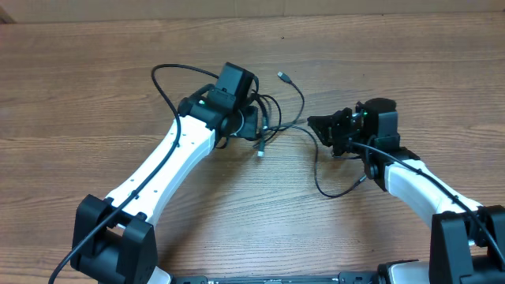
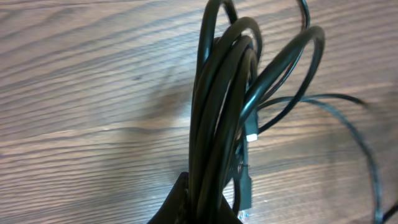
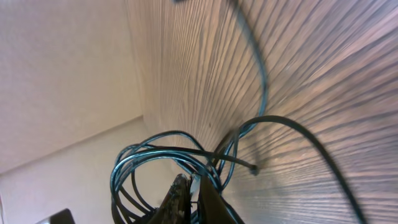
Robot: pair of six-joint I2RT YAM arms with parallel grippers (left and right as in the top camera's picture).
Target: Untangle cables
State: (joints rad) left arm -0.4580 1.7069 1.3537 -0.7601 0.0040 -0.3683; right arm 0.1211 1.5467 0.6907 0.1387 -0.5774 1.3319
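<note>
Separation of cords is the step in hand. My left pincer [image 2: 198,208] is clamped on the coiled cable bundle [image 2: 217,112], which rises straight ahead of its fingers. My right pincer [image 3: 194,200] looks closed on nothing. Next, I judge, open the right pincer and move it in to grasp a strand, watching for snags. No lettering is readable.

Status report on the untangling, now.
Left gripper shut on bundle of thin black cables. Right gripper shut, apparently holding nothing. Loops tangled between them. Nothing else in the way.
</note>
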